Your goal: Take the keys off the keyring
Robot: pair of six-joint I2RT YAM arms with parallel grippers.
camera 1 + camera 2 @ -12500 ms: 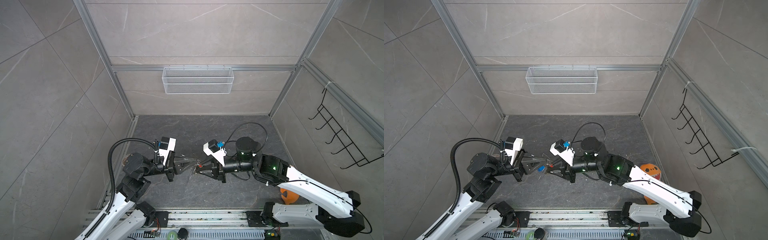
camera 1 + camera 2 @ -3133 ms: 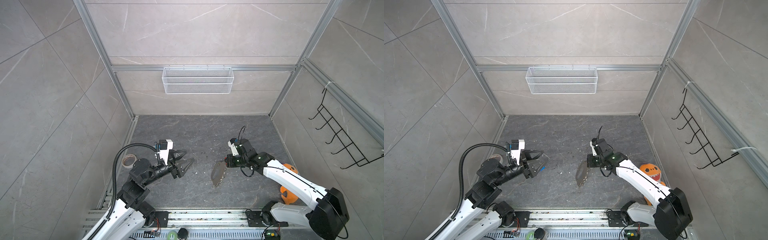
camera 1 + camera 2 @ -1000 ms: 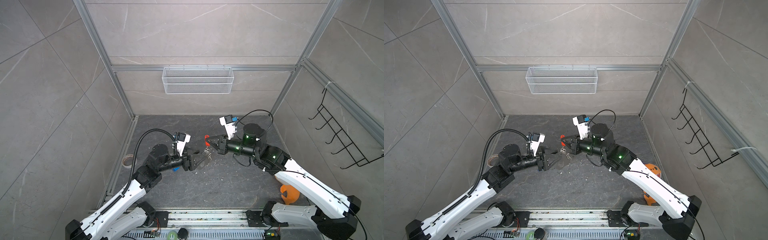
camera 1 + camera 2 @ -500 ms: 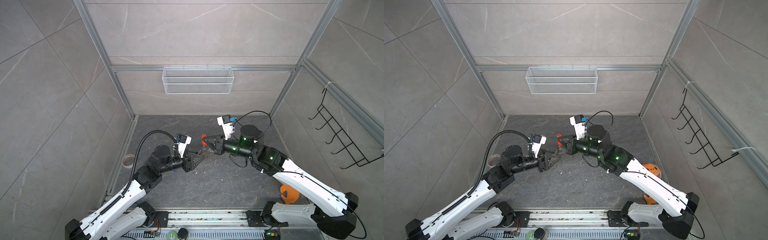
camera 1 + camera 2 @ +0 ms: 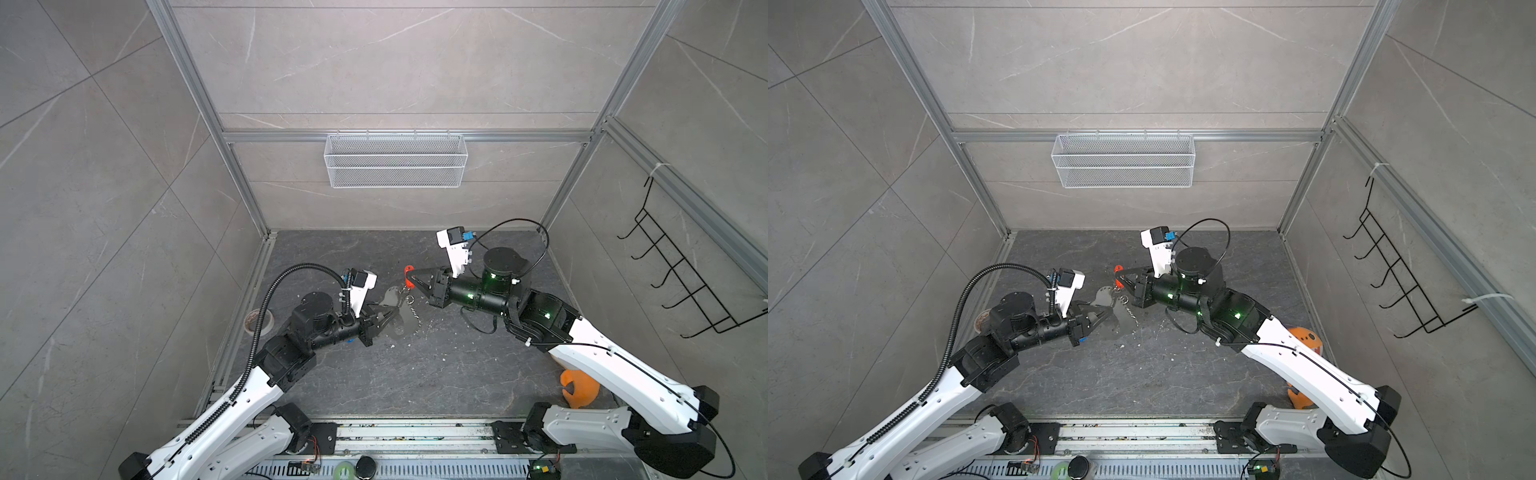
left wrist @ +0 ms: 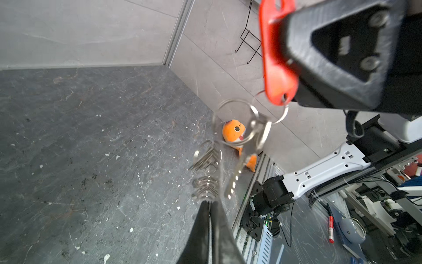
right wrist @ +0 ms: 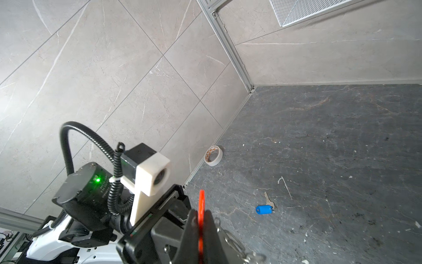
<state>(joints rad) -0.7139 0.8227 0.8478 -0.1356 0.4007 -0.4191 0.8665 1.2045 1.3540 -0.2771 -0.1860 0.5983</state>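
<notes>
Right gripper (image 5: 412,279) was clamped shut on the red key (image 5: 408,273). Left gripper (image 6: 210,205) was closed tight on the edge of the grey tag (image 5: 392,296). Keyring (image 6: 254,113) hung between the two, off the floor (image 5: 374,382), with the red key and silver key (image 6: 237,169) both on its rings. Blue key (image 7: 263,209) lay loose on the floor, apart from the ring.

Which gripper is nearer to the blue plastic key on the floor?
Left. The blue plastic key lies under the base of the left gripper, shut on the flat grey tag; the right gripper, holding the red plastic key, is farther.
</notes>
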